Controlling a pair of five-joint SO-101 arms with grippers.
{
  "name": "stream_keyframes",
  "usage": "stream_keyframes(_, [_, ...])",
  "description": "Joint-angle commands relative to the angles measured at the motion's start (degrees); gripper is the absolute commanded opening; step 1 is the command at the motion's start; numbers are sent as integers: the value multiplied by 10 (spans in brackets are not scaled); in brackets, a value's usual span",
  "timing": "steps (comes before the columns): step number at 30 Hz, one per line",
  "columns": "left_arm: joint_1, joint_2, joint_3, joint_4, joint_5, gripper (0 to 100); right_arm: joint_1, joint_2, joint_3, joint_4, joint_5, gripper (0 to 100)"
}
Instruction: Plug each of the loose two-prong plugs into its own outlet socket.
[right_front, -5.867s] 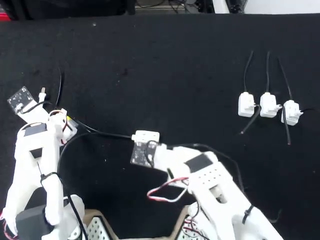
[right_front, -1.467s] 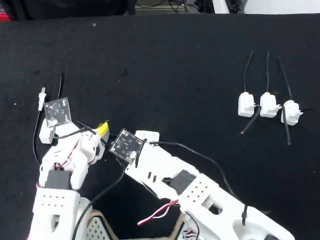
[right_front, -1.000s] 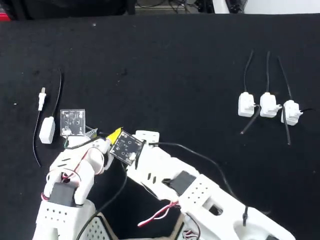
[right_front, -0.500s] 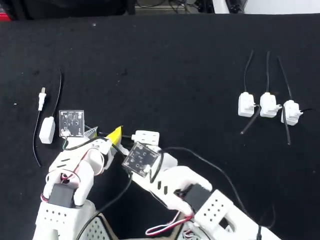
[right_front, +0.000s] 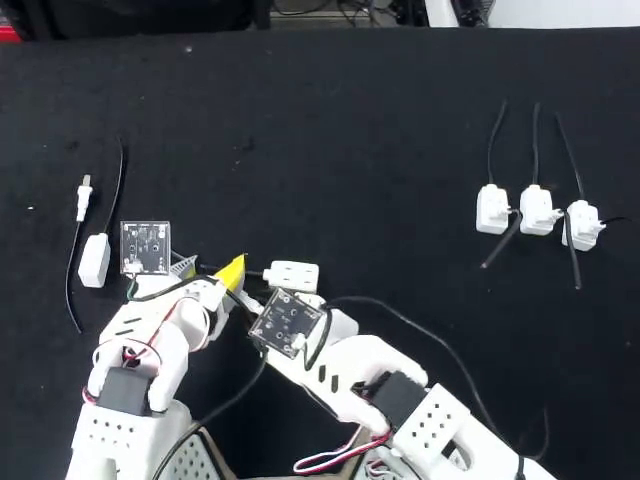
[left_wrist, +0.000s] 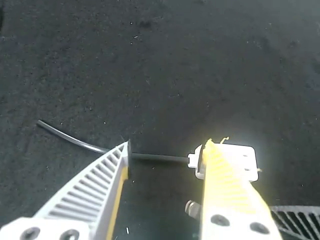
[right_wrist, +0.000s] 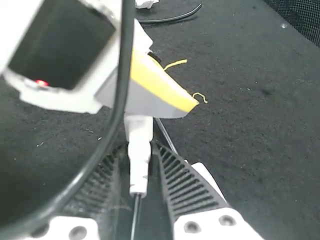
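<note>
A: Since a second ago, your right arm's wrist has drawn back toward the near edge; your left arm has kept its place. Nearest item?

B: Item one: your right gripper (right_wrist: 138, 147), fingers clamped on the held plug (right_wrist: 139, 157). It lies lengthwise between them. Its nose runs past the tips and under the yellow finger (right_wrist: 155, 90) of your left gripper (left_wrist: 166, 147), and its thin wire runs back between the fingers.

A: Item two?

B: Your left gripper, fingers apart, with nothing between them but a black cable (left_wrist: 80, 142) crossing at the tips. The centre socket (right_front: 293, 273) lies just beyond the yellow fingertip, partly hidden by it. The cable enters its side.

A: Farther off?

B: Item three, on your left: left socket (right_front: 95, 260) on the black table (right_front: 350, 120), with the loose plug (right_front: 85, 192) just beyond it, apart. Item four, far right: row of three sockets (right_front: 537, 210), side by side, dark cords running off each.
</note>
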Motion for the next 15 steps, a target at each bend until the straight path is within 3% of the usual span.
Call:
stream_keyframes(1, [11, 4, 6, 0, -7, 230, -7, -23, -30, -3, -5, 11])
stream_keyframes(15, [13, 4, 13, -8, -7, 230, -7, -138, -7, 57, -5, 11])
